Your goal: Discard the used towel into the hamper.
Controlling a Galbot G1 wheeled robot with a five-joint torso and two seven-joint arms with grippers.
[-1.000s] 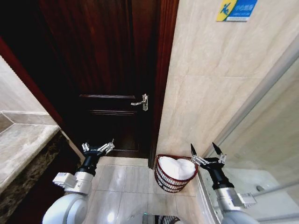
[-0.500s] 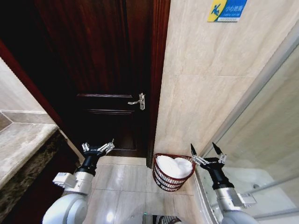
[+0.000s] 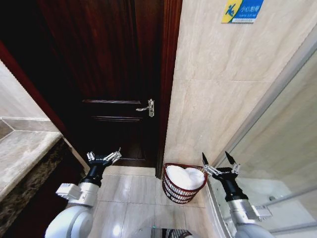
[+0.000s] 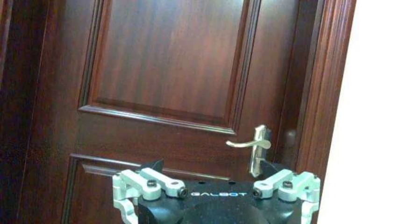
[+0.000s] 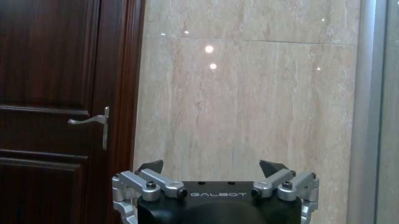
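Note:
The hamper [image 3: 173,190], a small round dark reddish-brown open-weave basket, stands on the floor at the foot of the beige wall, beside the door frame. A white towel [image 3: 185,177] lies bunched inside it, filling its top. My right gripper [image 3: 218,161] is held open just right of the hamper, well above rim height, with nothing between its fingers. My left gripper [image 3: 104,157] is open and empty too, well to the left of the hamper in front of the door. In the wrist views, the left gripper [image 4: 215,179] faces the door and the right gripper [image 5: 212,170] faces the wall.
A dark wooden door [image 3: 114,74] with a metal lever handle [image 3: 148,107] is straight ahead. A stone counter [image 3: 20,153] juts in at the left. A beige tiled wall [image 3: 223,99] and a glass partition [image 3: 282,148] close the right side. Pale floor tiles [image 3: 133,191] lie between the arms.
The whole head view has shifted slightly, so door, wall and hamper sit a little further left. Both arms hold the same pose, grippers open.

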